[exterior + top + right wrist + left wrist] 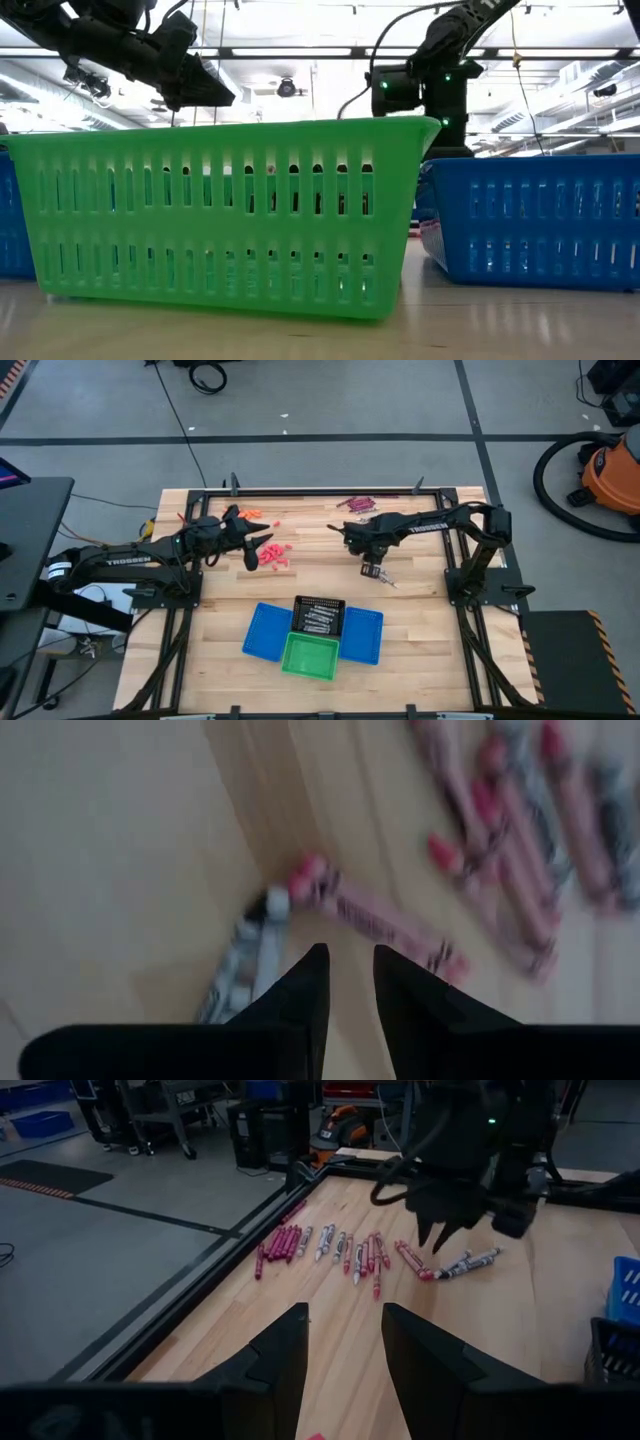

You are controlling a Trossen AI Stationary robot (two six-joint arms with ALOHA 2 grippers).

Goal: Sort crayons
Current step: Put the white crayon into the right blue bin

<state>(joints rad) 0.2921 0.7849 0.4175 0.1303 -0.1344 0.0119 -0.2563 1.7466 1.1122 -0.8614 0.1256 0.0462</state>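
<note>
You are at the pick stage of the sort: the right end effector [371,569] hangs just above the surface [420,610], fingers a narrow gap apart and holding nothing. In the right wrist view a reddish crayon [380,917] and two silvery-grey crayons [243,960] lie just ahead of the fingertips [312,963], meeting at one end in a shallow V. The left wrist view shows the same three by the right arm's tips, the grey crayons at [468,1263].

My reading is that the next move calls for you to choose one of the three, centre the fingers across its length, then lower and close. They touch at the ends, so a careless close could catch two or roll one away.

The other crayons sit in three groups: a maroon row [359,503] near the far edge, a mixed row [330,1245] beside the three, and an orange-red scatter [275,554] under the left arm. The left end effector [258,546] waits over that scatter, open and empty.

The black basket [320,616] already holds some grey crayons; the green basket [310,657] and blue baskets [266,632] sit around it at the near side.
</note>
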